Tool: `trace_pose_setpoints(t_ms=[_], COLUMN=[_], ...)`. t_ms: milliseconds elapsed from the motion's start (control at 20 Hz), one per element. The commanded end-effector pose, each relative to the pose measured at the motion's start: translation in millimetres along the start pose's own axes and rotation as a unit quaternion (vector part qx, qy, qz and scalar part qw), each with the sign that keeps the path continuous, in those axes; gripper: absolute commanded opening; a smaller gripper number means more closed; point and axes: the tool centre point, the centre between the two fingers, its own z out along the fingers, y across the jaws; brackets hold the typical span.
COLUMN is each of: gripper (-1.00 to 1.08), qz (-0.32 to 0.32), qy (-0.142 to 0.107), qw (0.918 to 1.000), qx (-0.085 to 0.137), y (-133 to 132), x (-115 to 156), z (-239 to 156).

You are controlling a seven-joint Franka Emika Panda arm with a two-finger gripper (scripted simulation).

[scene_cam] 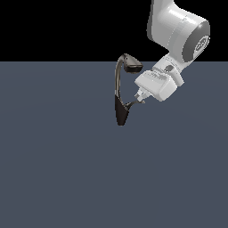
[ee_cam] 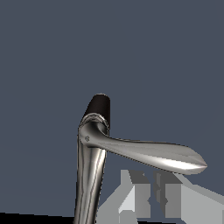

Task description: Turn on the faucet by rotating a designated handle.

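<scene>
Exterior view: flat slate-blue floor (scene_cam: 53, 178), black backdrop; claw (scene_cam: 141, 99) at handle (scene_cam: 132, 105), closure unclear.

Dark faucet (scene_cam: 120, 95), slim grey handle (scene_cam: 132, 104)

The faucet (scene_cam: 120, 95) has a blackish cone base, a slim grey neck and a dark spout head, its handle (ee_cam: 153, 155) gleams polished silver, the arm (scene_cam: 178, 31) is white with grey joints, and the floor (scene_cam: 53, 169) is plain slate blue.
</scene>
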Motion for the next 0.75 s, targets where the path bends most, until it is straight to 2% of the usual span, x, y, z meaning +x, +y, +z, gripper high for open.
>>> trace_pose_setpoints(t_ms=[0, 700], gripper=[-1.00, -1.00], qz=[0.009, 0.023], qy=[0.002, 0.002], qw=[1.0000, 0.9997], qx=[0.000, -0.001], y=[3, 1], x=[18, 70], z=[1, 2])
